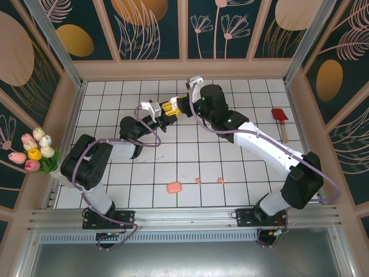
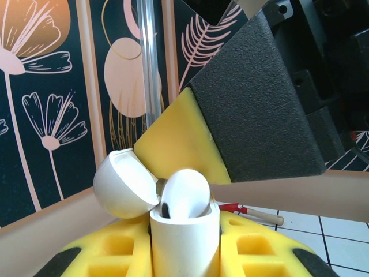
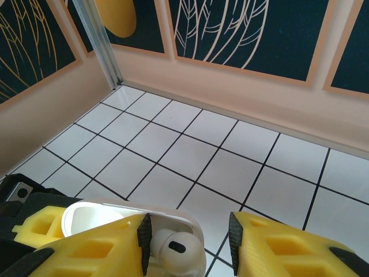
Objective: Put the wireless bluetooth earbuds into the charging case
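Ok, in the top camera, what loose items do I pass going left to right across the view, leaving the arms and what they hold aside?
tulip bunch → pink case → first pink earbud → second pink earbud → red spatula

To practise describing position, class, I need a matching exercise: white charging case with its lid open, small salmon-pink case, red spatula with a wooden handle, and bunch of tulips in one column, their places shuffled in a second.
Things
1. white plastic charging case with open lid
2. small salmon-pink rounded case
3. red spatula with wooden handle
4. bunch of pink, white and yellow tulips

Places
A. off the tiles, far left
B. on the tiles, far right
C. gripped in the left tool
D. on the tiles, near the front edge

Pairs: 1-C, 2-D, 3-B, 4-A
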`<state>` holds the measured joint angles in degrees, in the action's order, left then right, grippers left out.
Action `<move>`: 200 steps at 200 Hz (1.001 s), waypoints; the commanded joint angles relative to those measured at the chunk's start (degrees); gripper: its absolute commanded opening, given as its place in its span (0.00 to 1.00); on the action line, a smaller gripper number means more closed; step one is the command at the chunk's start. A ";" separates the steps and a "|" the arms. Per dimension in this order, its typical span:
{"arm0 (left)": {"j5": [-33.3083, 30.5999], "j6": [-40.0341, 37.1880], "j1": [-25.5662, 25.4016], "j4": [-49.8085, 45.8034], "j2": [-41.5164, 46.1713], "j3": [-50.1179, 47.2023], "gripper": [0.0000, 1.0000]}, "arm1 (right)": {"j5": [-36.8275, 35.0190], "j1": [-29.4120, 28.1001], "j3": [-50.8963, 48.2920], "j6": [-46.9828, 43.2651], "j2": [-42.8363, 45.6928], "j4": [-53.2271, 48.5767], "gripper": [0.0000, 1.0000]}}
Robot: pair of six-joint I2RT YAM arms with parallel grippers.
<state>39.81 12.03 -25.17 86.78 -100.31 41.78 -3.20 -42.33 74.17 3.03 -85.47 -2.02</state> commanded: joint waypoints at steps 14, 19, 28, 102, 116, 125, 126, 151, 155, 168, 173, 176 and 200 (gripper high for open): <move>3.56 -1.60 -1.37 4.50 0.35 0.85 0.00 | 2.11 0.39 1.62 2.05 -0.43 0.12 0.43; 3.53 -1.57 -1.37 4.49 0.32 0.87 0.00 | 2.06 0.41 1.75 2.15 -0.48 0.16 0.43; 3.53 -1.65 -1.40 4.52 0.35 0.77 0.00 | 2.08 0.42 1.87 2.28 -0.56 0.14 0.43; 3.39 -1.78 -1.37 4.36 0.29 0.76 0.00 | 4.76 0.40 3.15 3.77 -0.49 0.12 0.44; 3.42 -1.75 -1.37 4.36 0.28 0.83 0.00 | 5.11 0.40 3.29 4.08 -0.28 0.25 0.44; 3.39 -1.66 -1.37 4.36 0.29 0.82 0.00 | 5.29 0.40 3.27 4.21 -0.25 0.26 0.45; 3.36 -1.66 -1.37 4.32 0.29 0.79 0.00 | 5.30 0.40 3.31 4.24 -0.24 0.26 0.45; 3.27 -1.56 -1.37 4.36 0.23 0.77 0.00 | 5.47 0.41 3.53 4.68 -0.17 0.42 0.47; 3.30 -1.50 -1.40 4.34 0.21 0.76 0.00 | 5.49 0.40 3.49 4.80 -0.14 0.49 0.47; 3.31 -1.47 -1.37 4.36 0.21 0.87 0.00 | 5.75 0.49 3.55 5.20 -0.13 0.66 0.48; 3.34 -1.49 -1.37 4.23 0.21 0.85 0.00 | 5.88 0.49 3.53 5.40 -0.07 0.77 0.48; 3.29 -1.49 -1.37 4.27 0.21 0.85 0.00 | 5.92 0.49 3.55 5.46 -0.05 0.81 0.48; 3.32 -1.32 -1.37 4.23 0.01 0.85 0.00 | 6.43 0.75 3.58 6.38 0.21 1.22 0.49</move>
<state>39.62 11.60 -25.19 88.12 -100.31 41.78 -0.21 -41.54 75.68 7.49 -85.47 -3.46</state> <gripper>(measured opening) 0.247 0.491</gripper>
